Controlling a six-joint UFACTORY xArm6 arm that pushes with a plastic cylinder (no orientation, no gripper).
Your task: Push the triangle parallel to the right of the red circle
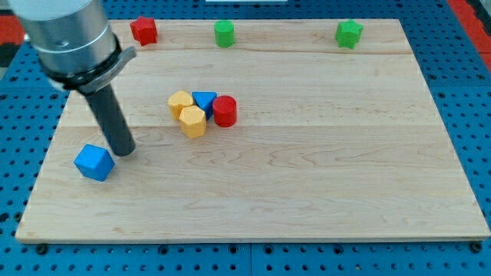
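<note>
One small blue triangle block (204, 100) sits wedged touching the red circle block's (225, 111) left, up and rightward of my tip (124, 152), a bare rod grasping nothing.

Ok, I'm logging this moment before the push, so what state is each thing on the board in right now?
my tip: down on the board, just right of the blue cube, apart from the cluster.
blue cube: alone, lower left.
blue triangle: wedged between the yellow blocks and the red circle.
red circle: upright, on the cluster's right.
yellow blocks: two, touching.
red block: top edge, alone.
green blocks: two, top edge, apart.
</note>
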